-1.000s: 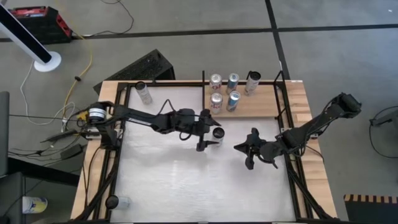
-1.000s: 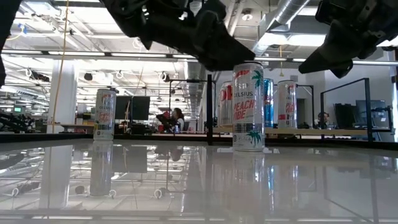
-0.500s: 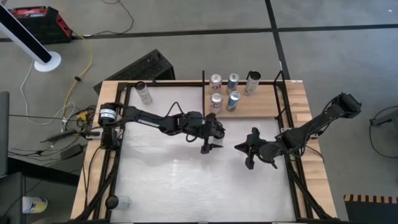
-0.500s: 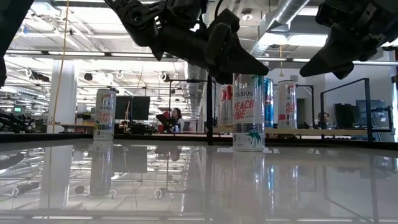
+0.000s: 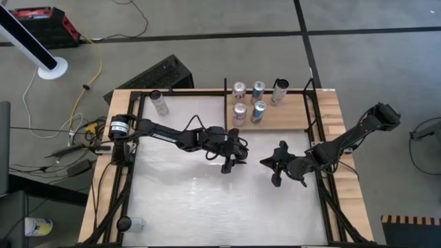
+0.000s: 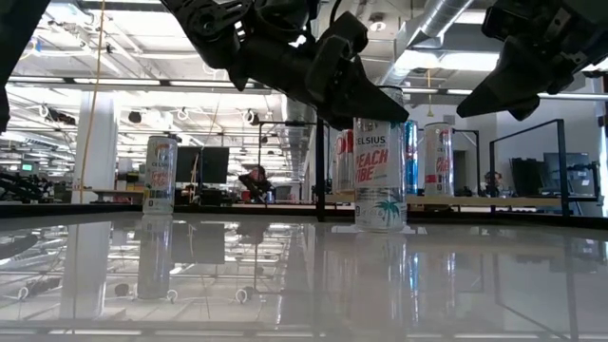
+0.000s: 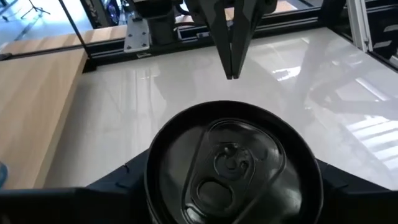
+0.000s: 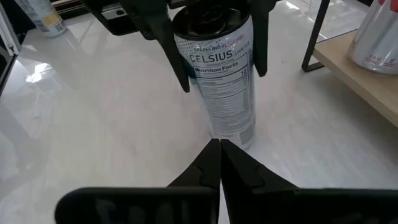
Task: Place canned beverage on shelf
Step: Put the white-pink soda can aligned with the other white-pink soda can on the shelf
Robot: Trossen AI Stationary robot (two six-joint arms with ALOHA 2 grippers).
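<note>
A white Celsius can [image 8: 221, 81] stands upright on its base on the white tabletop, near the middle; it also shows in the low view [image 6: 380, 180]. My left gripper [image 5: 229, 160] is over its top [image 7: 233, 165], shut on the can. My right gripper [image 5: 270, 165] is shut and empty, hovering just right of the can, and its tips [image 8: 219, 158] point at it. The wooden shelf [image 5: 289, 118] lies at the far right of the table and carries several upright cans. My left gripper has the can's upper side wall [image 8: 189, 46] pinched between its two fingers [image 8: 166, 37], one on each side. The fingers come from above, slanting down from the table's left. The can stands upright with its base on the table.
A single can [image 5: 160, 103] stands at the far left corner of the table. A small can [image 5: 136, 224] sits at the near left corner. Black frame rails [image 5: 318, 131] run along the table's sides and the shelf's ends. Bare tabletop lies toward the near edge.
My left gripper has come down over the Celsius can from its left. It now covers the can's top in the high view, and its fingers stand against the can's sides. The can has stayed upright on the table.
</note>
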